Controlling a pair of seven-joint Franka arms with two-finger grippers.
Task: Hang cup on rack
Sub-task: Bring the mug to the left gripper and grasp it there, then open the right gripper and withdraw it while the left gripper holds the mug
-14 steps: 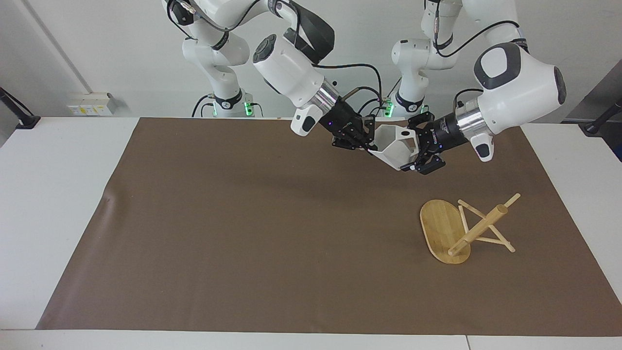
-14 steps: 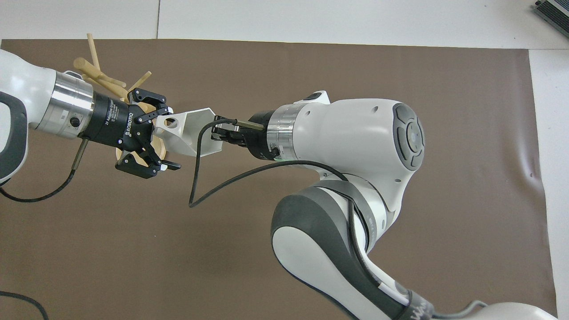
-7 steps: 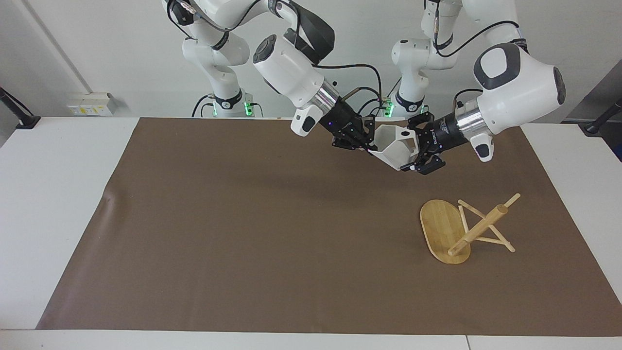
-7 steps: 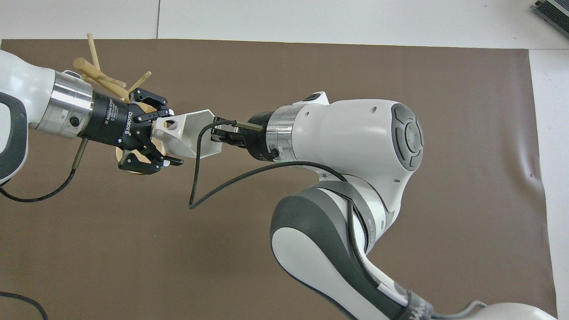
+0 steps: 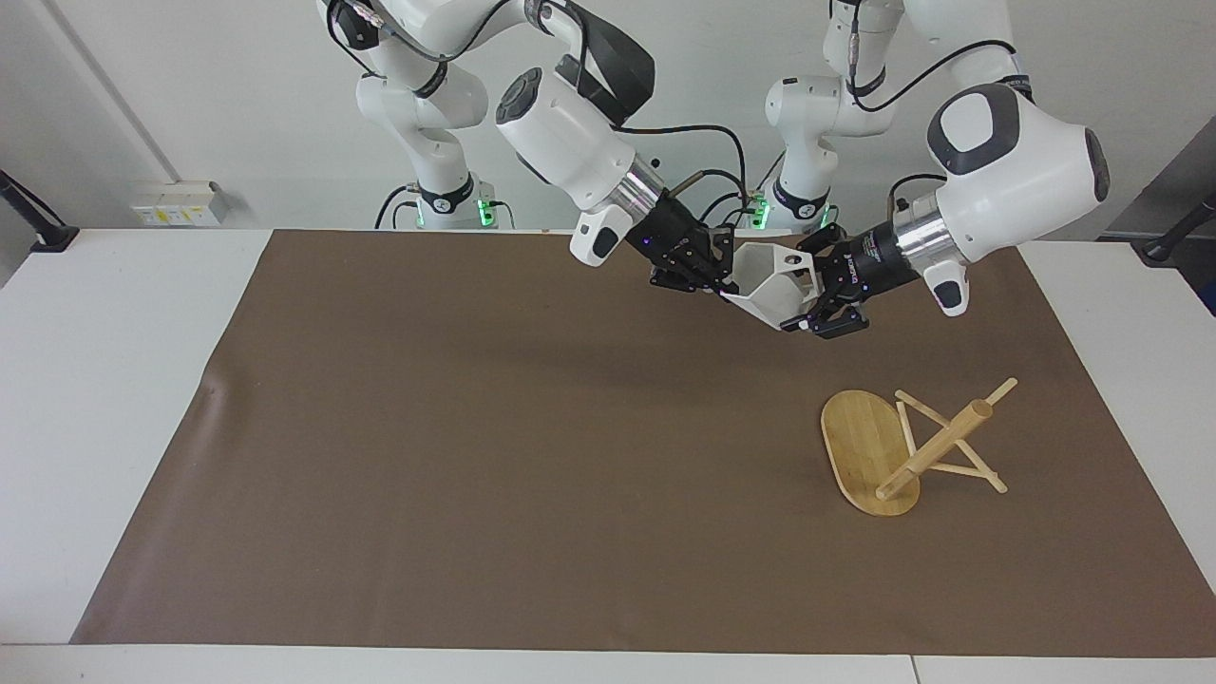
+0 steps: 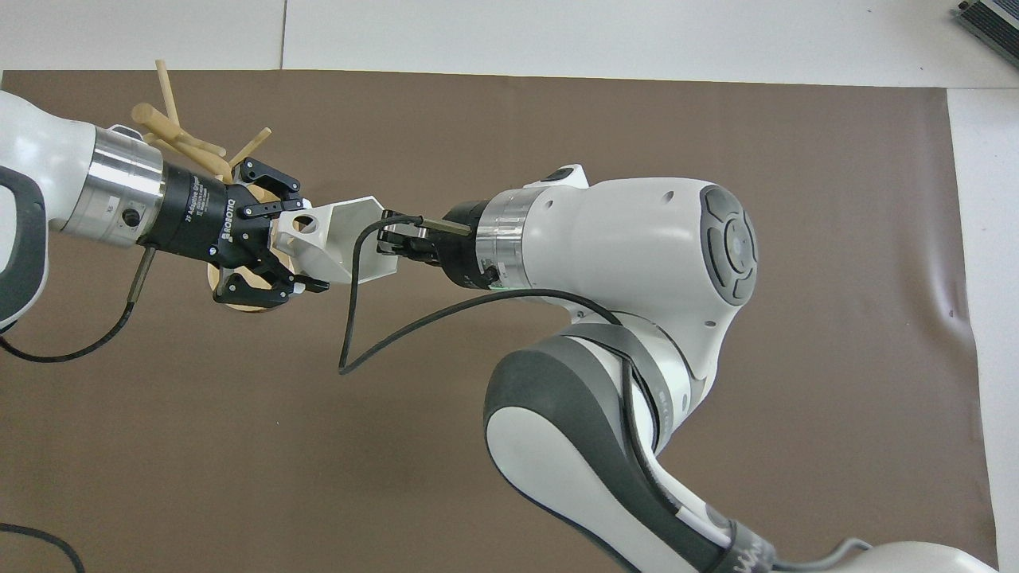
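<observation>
A two-arm transfer held in mid-air over the brown mat [image 5: 494, 437] that covers the counter [image 5: 104, 380]. The cup [image 5: 771, 285], white and faceted, hangs tilted between the two grippers, above the mat, well in from the edge nearest the robots and toward the left arm's end of the counter; it touches neither the mat nor the rack. The right gripper [image 5: 714, 277] meets the cup at its open hexagonal rim, jaws closed narrow on the rim wall. The left gripper [image 5: 825, 296] meets the cup at the end that carries the angular handle [image 6: 301, 225] with its round hole, jaws still wide and closing toward the cup's sides. The rack [image 5: 907, 446] lies toppled on the mat, farther from the robots than the cup and well apart from it: its oval base [image 5: 860, 439] stands on edge, and the central post [image 5: 936, 448] slants upward with thin pegs crossing it.
</observation>
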